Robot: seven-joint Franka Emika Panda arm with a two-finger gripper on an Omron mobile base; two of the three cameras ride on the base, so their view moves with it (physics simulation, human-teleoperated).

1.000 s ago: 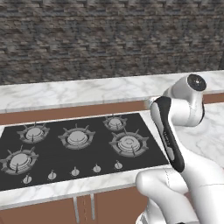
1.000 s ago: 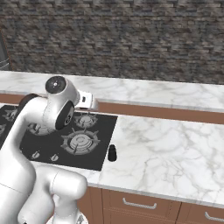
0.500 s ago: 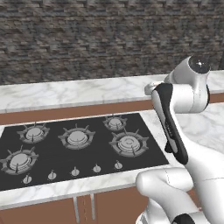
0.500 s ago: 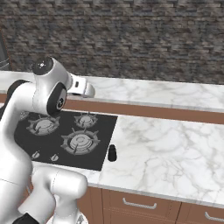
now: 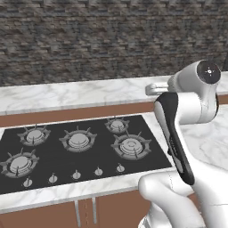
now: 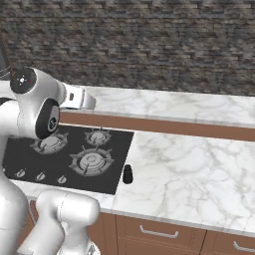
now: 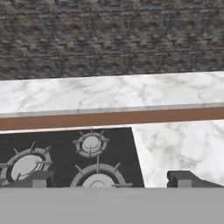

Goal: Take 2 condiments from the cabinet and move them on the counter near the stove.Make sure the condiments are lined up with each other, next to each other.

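white marble counter is carrying the black stove toward its left end. the small black shaker bottle is standing on the marble, seemingly touching the stove's right edge. the gripper is hovering with jaws spread wide, empty.

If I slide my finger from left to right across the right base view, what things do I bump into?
The robot's white arm → the black stove → the little black shaker bottle → the white marble counter.
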